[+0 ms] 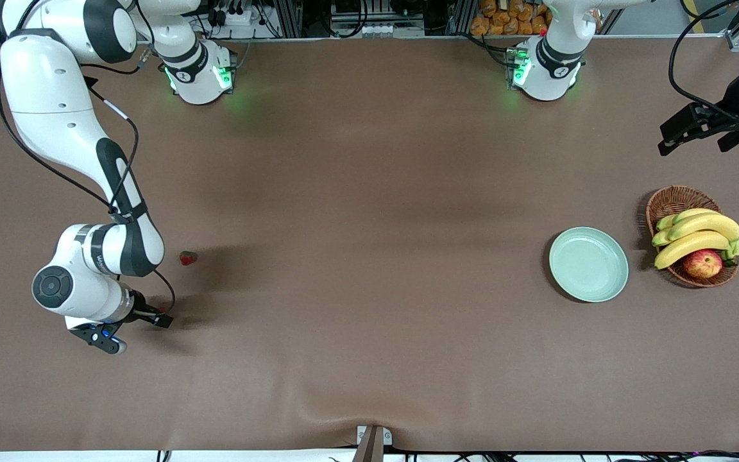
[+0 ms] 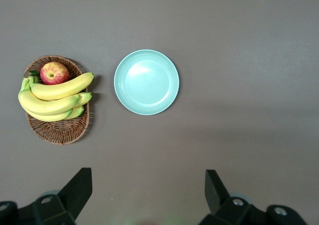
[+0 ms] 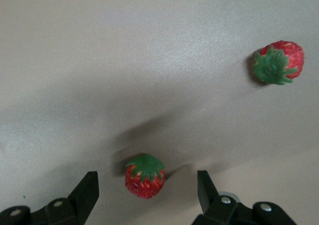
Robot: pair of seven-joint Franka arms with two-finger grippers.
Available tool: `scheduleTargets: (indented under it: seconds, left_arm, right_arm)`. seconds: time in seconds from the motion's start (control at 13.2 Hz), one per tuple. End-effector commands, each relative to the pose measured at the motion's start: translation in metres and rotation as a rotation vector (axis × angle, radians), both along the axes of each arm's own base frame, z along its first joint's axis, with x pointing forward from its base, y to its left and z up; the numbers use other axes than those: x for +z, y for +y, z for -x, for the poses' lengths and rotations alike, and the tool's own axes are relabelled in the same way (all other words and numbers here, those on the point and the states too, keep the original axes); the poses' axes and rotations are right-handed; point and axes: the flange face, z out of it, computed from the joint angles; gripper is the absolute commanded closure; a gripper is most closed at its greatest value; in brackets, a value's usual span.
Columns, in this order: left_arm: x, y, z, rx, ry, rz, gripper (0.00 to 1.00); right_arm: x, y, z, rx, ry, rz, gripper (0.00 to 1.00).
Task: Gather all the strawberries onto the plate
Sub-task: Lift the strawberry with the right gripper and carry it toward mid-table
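Red strawberry (image 3: 144, 176), cap seemingly up, between spread right end effector (image 3: 148, 195) fingers.

From high up we looked down on the whole table (image 1: 369, 289), facing both robot bases along the top edge. Our left wrist camera looked straight down from far above at the plate (image 2: 146, 82) and basket (image 2: 59, 130), also seen at the front view's right. Our right wrist camera sat very close to two strawberries (image 3: 144, 175).
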Motion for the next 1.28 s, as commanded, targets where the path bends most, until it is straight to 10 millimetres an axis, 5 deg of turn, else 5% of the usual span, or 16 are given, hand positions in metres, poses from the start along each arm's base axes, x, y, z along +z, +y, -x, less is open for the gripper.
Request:
scheduleTargets:
  seconds: [0.0, 0.23, 0.6, 0.98, 1.21]
  left_arm:
    - [0.001, -0.002, -0.003, 0.005, -0.004, 0.014, 0.00]
    - [-0.001, -0.002, -0.003, 0.005, -0.001, 0.013, 0.00]
    - [-0.003, -0.006, -0.004, -0.001, 0.004, 0.015, 0.00]
    - [-0.005, -0.009, -0.005, -0.006, 0.007, 0.018, 0.00]
    - [-0.006, -0.008, -0.005, -0.004, 0.010, 0.018, 0.00]
  right_arm:
    - [-0.004, 0.004, -0.003, 0.005, -0.001, 0.003, 0.34]
    - [-0.005, 0.004, -0.002, 0.066, 0.011, 0.001, 1.00]
    - [0.007, 0.012, -0.001, 0.077, 0.030, -0.006, 1.00]
    - [0.111, 0.072, 0.009, 0.180, 0.068, -0.023, 1.00]
    - [0.159, 0.142, 0.023, 0.282, 0.051, -0.024, 1.00]
